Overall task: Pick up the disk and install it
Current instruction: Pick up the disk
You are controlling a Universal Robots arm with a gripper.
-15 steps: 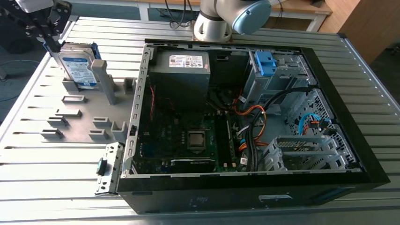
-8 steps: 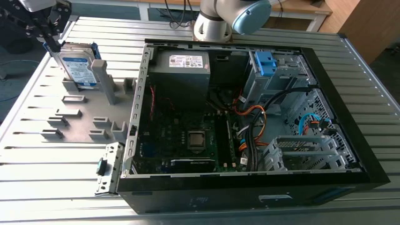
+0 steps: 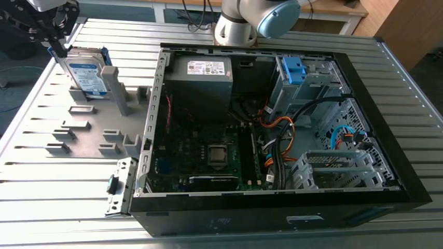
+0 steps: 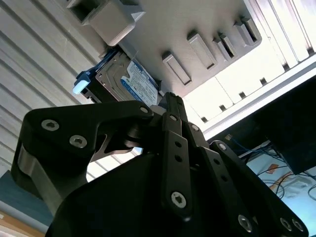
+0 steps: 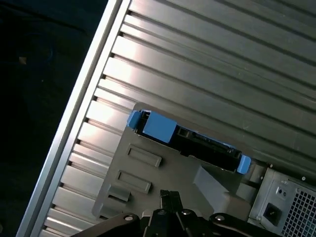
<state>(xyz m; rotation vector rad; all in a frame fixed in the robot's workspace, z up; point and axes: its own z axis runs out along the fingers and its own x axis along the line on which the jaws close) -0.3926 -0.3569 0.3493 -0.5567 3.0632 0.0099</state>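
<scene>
**Item: disk pick-up, approach stage, nothing gripped**

- Gripper [image 4: 170,98]: fingers drawn together, nothing between them. In the exterior view it hangs well off the computer case [image 3: 277,220], out past the case's far corner on the exterior view's left. It is above the disk and just beside it, and it does not appear to touch it.
- Disk [image 3: 88,77]: silver, with a white-and-blue label and a blue bracket round its edges. It stands on edge in a grey rack [image 3: 93,132], which lies flat beside the case on the exterior view's left. The disk is outside the case and not installed.
- Case: side panel off and the boards and cables exposed. A blue clip [image 3: 293,70] sits in the metal cage along the case's far wall.
- Table [image 3: 387,67]: ribbed metal, carrying the rack and the case.

Step in hand, as judged: the pick-up has hardly begun, and the installing is all left to do.

What a grip would call for, as judged: fingers parted wider than the disk is thick, squared to its two flat faces, and brought down over its upper edge. The lift should then be straight, so the bracket does not catch on the rack's posts.
</scene>
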